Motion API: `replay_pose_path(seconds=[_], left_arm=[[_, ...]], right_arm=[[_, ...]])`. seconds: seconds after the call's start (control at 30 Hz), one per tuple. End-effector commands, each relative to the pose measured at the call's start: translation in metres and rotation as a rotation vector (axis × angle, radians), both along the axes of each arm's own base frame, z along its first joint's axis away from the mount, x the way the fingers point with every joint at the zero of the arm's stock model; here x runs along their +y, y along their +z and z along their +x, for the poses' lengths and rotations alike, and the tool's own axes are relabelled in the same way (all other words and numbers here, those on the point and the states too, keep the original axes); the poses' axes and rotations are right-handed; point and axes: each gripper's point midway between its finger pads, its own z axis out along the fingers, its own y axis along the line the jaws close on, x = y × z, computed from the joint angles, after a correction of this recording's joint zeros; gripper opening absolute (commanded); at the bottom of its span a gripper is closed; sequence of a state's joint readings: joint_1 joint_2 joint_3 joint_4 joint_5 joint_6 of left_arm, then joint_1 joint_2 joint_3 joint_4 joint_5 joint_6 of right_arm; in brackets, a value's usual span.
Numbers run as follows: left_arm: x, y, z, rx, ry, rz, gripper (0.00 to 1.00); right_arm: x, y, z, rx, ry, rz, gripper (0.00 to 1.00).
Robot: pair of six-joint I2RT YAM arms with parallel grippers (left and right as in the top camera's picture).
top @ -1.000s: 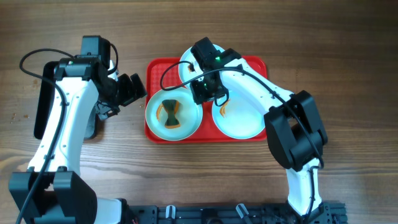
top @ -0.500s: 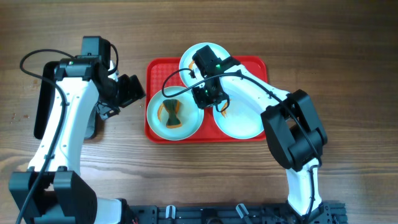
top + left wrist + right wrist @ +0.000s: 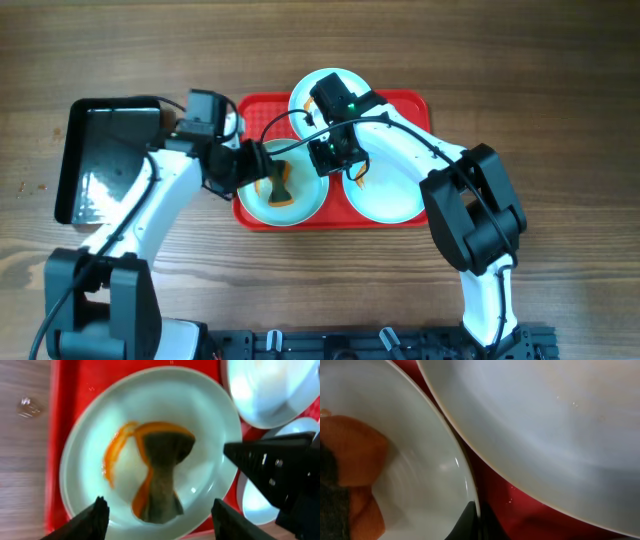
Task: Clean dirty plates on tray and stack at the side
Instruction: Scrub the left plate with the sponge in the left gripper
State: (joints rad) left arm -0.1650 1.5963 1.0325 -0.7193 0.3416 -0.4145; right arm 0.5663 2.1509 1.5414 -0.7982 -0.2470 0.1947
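the left hand [image 3: 160, 510] hangs wide open over the sponge [image 3: 162, 475] in the smeared plate [image 3: 210, 415] at the lower left of the red tray [image 3: 65, 390], likely to grab it and wipe, while the right hand [image 3: 235, 455] touches its rim, maybe steadying it, though i cannot tell if it pinches.

Both arms have smooth white shells on the long links and boxy black housings at the joints. On the right arm [image 3: 415, 150], a thin black cable [image 3: 272, 122] loops from the wrist and a small green light [image 3: 350, 97] glows. The left arm [image 3: 150, 200] looks the same. The left gripper [image 3: 159, 505] has matte black, tapered fingers [image 3: 95, 520]. The right gripper [image 3: 230, 451] is black too, dotted with pale screw heads [image 3: 271, 481].
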Motion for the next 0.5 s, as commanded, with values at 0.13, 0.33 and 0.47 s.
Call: replay_pose_path(seconds=[0.13, 0.33, 0.47], left_arm=[[-0.014, -0.041, -0.006, 0.08, -0.007, -0.019, 0.63], [-0.034, -0.045, -0.003, 0.033, -0.053, 0.032, 0.59], [-0.031, -0.053, -0.005, 0.052, -0.045, 0.06, 0.58]], right_arm=[[-0.001, -0.011, -0.006, 0.037, -0.016, -0.001, 0.04], [0.0, -0.011, -0.005, 0.04, -0.038, 0.0, 0.04], [0.0, -0.011, -0.005, 0.039, -0.038, 0.0, 0.04]])
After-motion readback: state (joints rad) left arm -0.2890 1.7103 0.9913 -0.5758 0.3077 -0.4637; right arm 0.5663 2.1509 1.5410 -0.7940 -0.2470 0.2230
